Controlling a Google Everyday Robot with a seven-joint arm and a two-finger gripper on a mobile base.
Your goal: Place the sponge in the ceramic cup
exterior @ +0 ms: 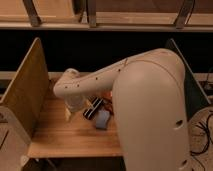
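The sponge [102, 119], a small blue-grey block, lies on the wooden table [60, 135] near its middle, just in front of a black flat bar [93, 109]. A pale rounded shape under the arm's left end is the body of my gripper. My gripper [69, 113] hangs down from the wrist at the left, a short way left of the sponge. The sponge lies free on the table, apart from the gripper.
My white arm [145, 100] crosses the table from the right and hides much of its right half. A reddish-brown thing [106, 95] peeks out behind the black bar. Upright wooden panels [25, 90] wall the table's left and right sides.
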